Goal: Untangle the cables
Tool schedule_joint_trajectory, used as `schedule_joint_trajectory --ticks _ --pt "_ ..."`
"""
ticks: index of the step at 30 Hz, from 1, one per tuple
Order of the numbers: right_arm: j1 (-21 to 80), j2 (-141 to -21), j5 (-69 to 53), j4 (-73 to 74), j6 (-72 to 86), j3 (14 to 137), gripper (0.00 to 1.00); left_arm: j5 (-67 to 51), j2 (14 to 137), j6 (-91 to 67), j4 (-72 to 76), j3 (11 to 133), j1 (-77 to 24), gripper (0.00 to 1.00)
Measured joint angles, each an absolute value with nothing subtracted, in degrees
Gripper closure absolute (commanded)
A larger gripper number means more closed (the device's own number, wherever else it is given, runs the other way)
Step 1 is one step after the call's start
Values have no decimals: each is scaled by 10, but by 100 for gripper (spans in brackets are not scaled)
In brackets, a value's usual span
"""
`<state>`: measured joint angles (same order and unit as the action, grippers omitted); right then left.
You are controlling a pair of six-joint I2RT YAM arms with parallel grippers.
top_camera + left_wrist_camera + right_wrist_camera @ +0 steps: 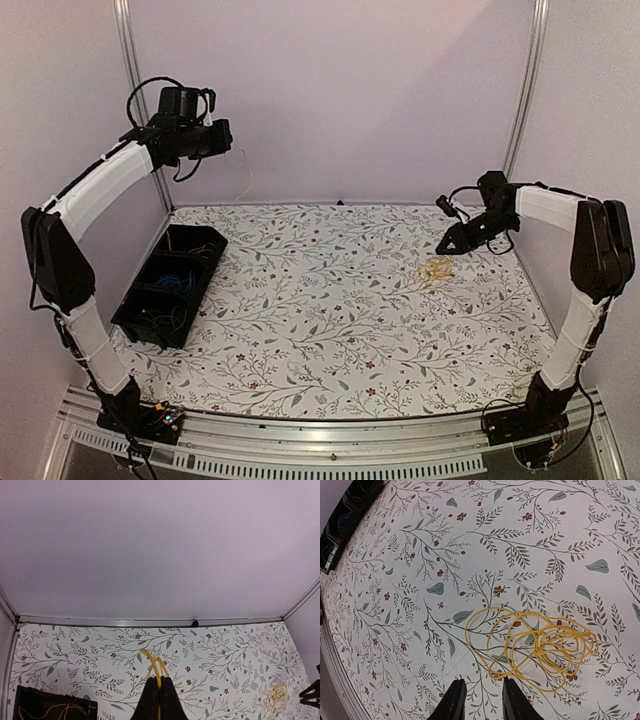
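A loose tangle of thin yellow cables (540, 650) lies on the floral tabletop, right of centre (437, 270). My right gripper (481, 685) hovers just beside its near edge, open, with nothing between the fingers; in the top view the right gripper (447, 245) sits just behind the pile. My left gripper (160, 680) is raised high at the back left (225, 140) and is shut on a yellow cable (155, 664), whose short loop sticks out past the fingertips. The pile also shows far right in the left wrist view (275, 697).
A black bin (170, 285) with compartments stands at the table's left edge, with blue and yellow wires inside; its corner shows in the wrist views (50, 707) (345, 520). Metal frame posts and pale walls close in the back and sides.
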<state>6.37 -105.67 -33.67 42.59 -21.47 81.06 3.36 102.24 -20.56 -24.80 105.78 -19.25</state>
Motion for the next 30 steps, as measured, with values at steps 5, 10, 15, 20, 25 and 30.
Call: schedule_joint_trajectory --ticks 5,10,15,20,25,30 --pt "64 -1051 -345 426 -217 805 70 34 1021 -174 -284 1047 -152 100" --pt "64 -1051 -347 429 -219 804 70 39 1008 -136 -310 1014 -125 100" --pt "64 -1051 -347 430 -221 803 70 44 990 -93 -320 974 -103 100" --pt "64 -1051 -346 432 -221 802 70 48 985 -56 -320 938 -84 100" --pt "64 -1051 -346 435 -223 802 70 54 984 -26 -322 898 -63 100" --pt "64 -1051 -346 436 -227 799 70 55 986 -4 -320 894 -46 100"
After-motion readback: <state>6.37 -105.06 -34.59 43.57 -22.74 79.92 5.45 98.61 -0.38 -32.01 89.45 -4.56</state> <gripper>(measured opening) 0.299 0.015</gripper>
